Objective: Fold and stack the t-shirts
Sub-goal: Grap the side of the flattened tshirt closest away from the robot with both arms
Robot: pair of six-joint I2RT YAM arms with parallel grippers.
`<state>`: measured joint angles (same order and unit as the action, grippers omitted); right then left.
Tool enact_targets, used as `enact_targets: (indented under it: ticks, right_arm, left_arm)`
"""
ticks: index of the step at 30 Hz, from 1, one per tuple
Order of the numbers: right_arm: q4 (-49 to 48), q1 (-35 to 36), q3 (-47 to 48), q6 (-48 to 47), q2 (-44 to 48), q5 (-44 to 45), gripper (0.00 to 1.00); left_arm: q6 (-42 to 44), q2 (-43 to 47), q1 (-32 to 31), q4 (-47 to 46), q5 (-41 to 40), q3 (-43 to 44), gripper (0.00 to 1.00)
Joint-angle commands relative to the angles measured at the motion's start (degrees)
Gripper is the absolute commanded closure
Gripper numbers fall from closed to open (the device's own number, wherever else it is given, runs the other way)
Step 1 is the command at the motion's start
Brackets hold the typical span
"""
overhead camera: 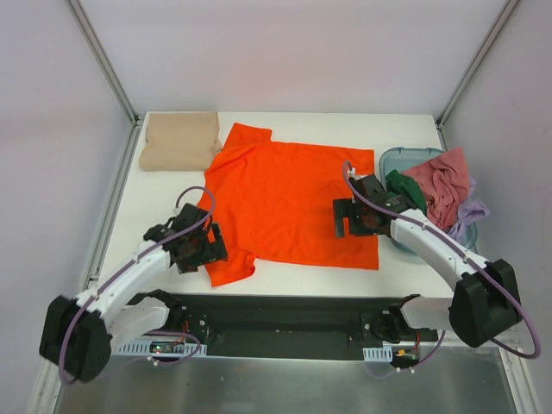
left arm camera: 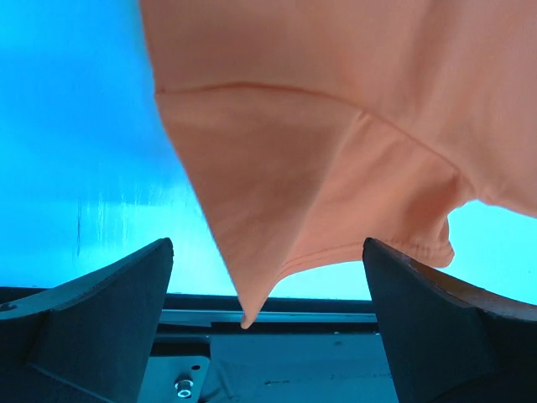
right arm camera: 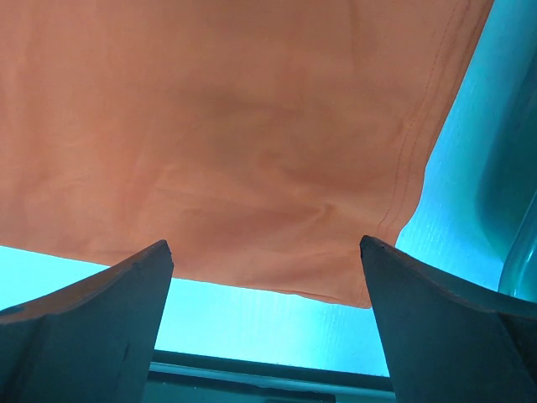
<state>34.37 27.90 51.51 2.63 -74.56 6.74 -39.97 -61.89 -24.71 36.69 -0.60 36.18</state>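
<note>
White tabletop (overhead camera: 151, 203), grey walls (overhead camera: 285, 52) around. Tan t-shirt (overhead camera: 179, 141) sits folded in the far left corner, orange t-shirt (overhead camera: 289, 198) lies flat mid-table. Left gripper (overhead camera: 207, 246) at its near sleeve, right gripper (overhead camera: 347, 217) at its near-right corner, both spread wide, holding nothing. Teal tub (overhead camera: 392, 159) by the right edge.

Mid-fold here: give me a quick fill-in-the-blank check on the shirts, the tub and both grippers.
The bright orange cloth t-shirt lies spread on the white table, and the folded tan-beige cloth shirt sits at its far ____ corner.
The teal plastic tub holds a dark green garment, a lilac garment and a ____ one.
The left gripper, at the orange shirt's sleeve, and the right gripper, at its hem, both have jaws ____.
Missing words: left; pink; open.
</note>
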Motion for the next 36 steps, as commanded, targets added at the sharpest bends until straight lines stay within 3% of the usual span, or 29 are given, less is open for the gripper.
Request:
enact_targets:
  ticks: [1,5,13,14,16,25,36]
  right_arm:
    - [-3.0,0.0,-2.9,1.4,4.1,-0.9,0.04]
    - [-3.1,0.1,-5.0,1.8,5.4,-0.3,0.04]
    - [-2.1,0.1,-7.2,4.3,7.5,1.6,0.04]
    - [-2.0,0.0,-7.5,4.7,7.9,2.0,0.04]
    - [-2.0,0.0,-8.7,5.5,9.3,3.3,0.04]
    - [-0.1,-0.3,-15.4,15.9,18.0,9.5,0.04]
    - [1.2,-2.0,-28.1,29.7,34.7,16.4,0.01]
  left_arm:
    - [-7.7,10.9,-0.1,-1.2,-1.2,-6.4,0.1]
    - [-9.5,13.6,-0.2,-2.2,4.0,-11.7,0.23]
    - [-11.3,14.2,-0.2,-4.3,10.0,-16.3,0.67]
    - [-11.6,14.8,-0.1,-4.3,9.7,-16.6,0.74]
    - [-12.1,15.5,-0.2,-4.3,9.4,-16.8,1.0]
    - [-13.5,18.7,-0.2,-4.1,16.9,-18.2,1.0]
    - [-16.9,22.3,-0.1,-0.8,16.2,-20.7,1.0]
